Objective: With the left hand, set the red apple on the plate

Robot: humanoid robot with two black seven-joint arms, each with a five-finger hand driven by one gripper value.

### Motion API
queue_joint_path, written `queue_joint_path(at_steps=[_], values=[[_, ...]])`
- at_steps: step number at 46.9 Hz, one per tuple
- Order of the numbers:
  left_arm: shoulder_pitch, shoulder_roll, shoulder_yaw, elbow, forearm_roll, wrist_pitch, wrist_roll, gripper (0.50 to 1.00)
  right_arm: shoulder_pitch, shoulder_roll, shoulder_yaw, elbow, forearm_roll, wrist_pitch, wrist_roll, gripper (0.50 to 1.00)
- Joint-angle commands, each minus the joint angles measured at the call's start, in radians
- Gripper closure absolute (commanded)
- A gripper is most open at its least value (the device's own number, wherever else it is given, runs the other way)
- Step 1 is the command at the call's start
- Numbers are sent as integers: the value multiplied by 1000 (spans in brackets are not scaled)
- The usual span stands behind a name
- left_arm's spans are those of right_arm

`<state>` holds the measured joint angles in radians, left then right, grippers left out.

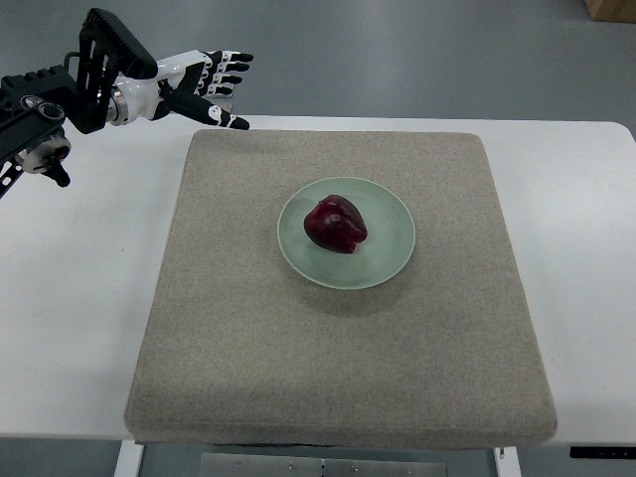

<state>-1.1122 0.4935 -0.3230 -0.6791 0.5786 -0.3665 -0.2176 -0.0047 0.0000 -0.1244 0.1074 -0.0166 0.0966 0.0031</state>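
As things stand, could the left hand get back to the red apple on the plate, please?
Probably yes: the left hand hovers open past the mat's far left corner, and nothing stands between it and the red apple lying uncovered on the green plate.

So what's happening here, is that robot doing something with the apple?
A dark red apple sits on a pale green plate in the middle of a grey mat on a white table. The robot's left hand is off at the far left corner of the mat, fingers spread and holding nothing. So the apple looks already delivered. No right hand is in view.
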Motion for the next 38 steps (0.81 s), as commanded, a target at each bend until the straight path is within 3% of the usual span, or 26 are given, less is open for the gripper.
queue_joint_path(at_steps=[1,25,30,38], values=[[3,-1,-1,36,-74,-22,0,504,0,0,0,0,0,0,0,536],[51,5,-5,141,-468,-242,34,504,0,0,0,0,0,0,0,536],[58,23,-5,150,-571,-244,95,504,0,0,0,0,0,0,0,536],[81,31,-7,147,-785,-244,263,504,0,0,0,0,0,0,0,536]])
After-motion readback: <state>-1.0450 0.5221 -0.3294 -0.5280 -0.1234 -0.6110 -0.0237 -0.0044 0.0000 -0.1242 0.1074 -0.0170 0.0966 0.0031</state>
